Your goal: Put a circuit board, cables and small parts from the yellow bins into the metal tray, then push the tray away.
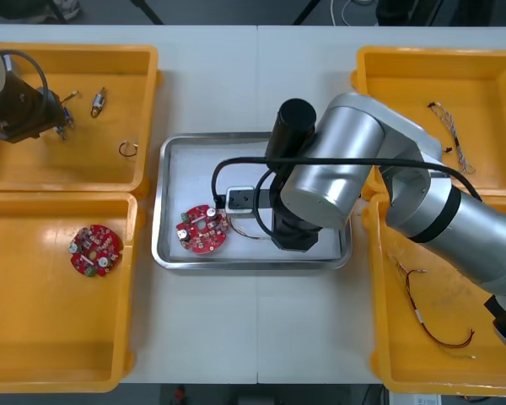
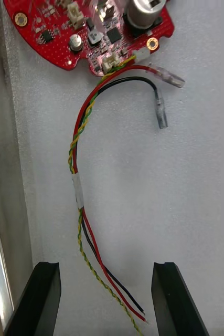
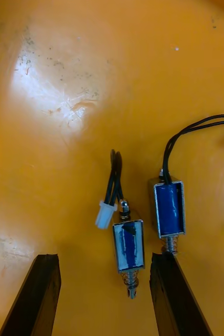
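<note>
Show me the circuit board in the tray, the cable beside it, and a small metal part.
circuit board (image 1: 204, 229), front view, its centre.
cable (image 2: 78, 190), right wrist view, its white band.
small metal part (image 3: 128, 245), left wrist view, its blue body.

Board (image 1: 204, 229) and cable (image 2: 80, 157) in my tray (image 1: 158, 219); the rest lies in the bins.
I see the red board flat on the tray's white floor, near its left end, the red, yellow and black cable curving up to its edge. A second board (image 1: 95, 250) lies in the near left bin (image 1: 34, 321). Two blue-bodied small parts (image 3: 128, 252) lie side by side in the far left bin (image 1: 110, 59). A twisted cable (image 1: 451, 135) lies in the far right bin (image 1: 379, 67), a looped cable (image 1: 430, 325) in the near right bin (image 1: 388, 354).
</note>
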### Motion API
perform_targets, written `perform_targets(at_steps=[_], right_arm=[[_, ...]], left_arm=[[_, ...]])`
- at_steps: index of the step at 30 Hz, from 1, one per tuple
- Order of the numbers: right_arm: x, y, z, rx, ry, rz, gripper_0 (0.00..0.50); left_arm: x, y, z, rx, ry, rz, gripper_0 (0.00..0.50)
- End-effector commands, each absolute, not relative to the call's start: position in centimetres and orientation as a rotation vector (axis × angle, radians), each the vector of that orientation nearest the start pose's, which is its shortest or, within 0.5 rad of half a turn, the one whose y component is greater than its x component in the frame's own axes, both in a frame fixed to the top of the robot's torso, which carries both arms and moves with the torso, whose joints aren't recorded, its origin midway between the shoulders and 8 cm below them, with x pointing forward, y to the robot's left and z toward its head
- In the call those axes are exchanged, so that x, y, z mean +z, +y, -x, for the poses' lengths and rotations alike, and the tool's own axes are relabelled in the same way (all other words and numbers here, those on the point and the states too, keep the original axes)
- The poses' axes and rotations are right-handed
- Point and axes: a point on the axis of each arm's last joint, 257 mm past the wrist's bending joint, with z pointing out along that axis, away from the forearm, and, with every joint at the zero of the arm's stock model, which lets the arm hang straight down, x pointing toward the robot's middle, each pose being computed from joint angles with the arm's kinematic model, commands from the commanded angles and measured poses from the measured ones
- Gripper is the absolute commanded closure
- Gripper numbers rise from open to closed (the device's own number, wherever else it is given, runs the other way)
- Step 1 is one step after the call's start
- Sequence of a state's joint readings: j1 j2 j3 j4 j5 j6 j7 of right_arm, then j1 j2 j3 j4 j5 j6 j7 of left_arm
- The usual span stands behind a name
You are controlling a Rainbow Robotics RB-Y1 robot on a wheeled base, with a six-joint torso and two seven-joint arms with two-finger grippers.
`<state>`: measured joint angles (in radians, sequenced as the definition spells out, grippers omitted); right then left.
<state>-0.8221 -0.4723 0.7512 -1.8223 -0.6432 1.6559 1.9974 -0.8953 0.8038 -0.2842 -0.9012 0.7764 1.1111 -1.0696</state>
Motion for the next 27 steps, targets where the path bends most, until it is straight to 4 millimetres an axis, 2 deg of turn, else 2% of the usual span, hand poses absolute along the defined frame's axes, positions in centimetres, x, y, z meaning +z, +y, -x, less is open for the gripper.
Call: perform_targets(at_steps=[1,5,9,23,27], right_arm=[[-17.7,-2.8,-44.2,-0.293,1.883,1.866,0.000],[-16.5,-4.5,-43.9,-0.325,1.935,1.837,0.000],[-15.4,-7.0,-43.8,-0.335,2.011,1.756,0.000],[-8.3,-12.6,-46.4,-0.251,2.030,1.356,0.000],[-7.0,-15.8,-47.2,-0.257,2.062,1.236,0.000]], left_arm=[[-15.7,41.1,-64.4,-0.054,2.372,0.524,0.000],[-16.0,41.1,-64.4,-0.050,2.375,0.526,0.000],[-16.0,40.8,-64.4,-0.056,2.376,0.525,0.000],[-15.7,40.5,-64.6,-0.076,2.367,0.525,0.000],[-15.4,40.4,-64.7,-0.096,2.360,0.534,0.000]])
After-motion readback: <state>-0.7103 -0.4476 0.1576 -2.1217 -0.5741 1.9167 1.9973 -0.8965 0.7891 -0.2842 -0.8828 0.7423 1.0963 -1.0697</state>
